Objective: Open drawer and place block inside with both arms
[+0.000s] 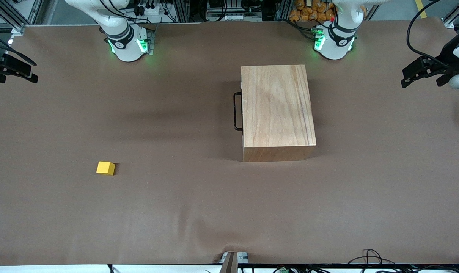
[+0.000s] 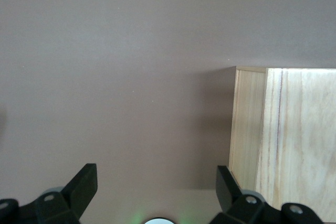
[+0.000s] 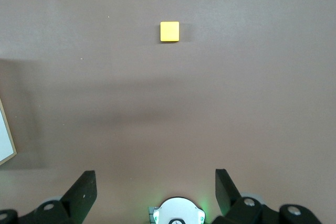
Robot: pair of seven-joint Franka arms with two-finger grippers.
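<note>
Hand on my right arm point(image 1: 13, 70) is hanging released and empty over the bench point(image 1: 176, 212) edge at its own end, fingers point(image 3: 84, 190) spread wide. I am seeing the yellow block point(image 1: 106, 168) sitting nearest this arm, well apart from the wooden box point(image 1: 277, 110). The drawer handle point(image 1: 237, 111) is facing the right arm's end, its bar running toward the camera. My left hand point(image 1: 423, 72) is waiting open, holding nothing, beside the box.

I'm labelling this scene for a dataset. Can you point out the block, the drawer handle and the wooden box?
block point(image 1: 106, 168): front view, on its yellow top face.
handle point(image 1: 235, 112): front view, on the middle of the black bar.
box point(image 1: 277, 106): front view, on the middle of its wooden top.
</note>
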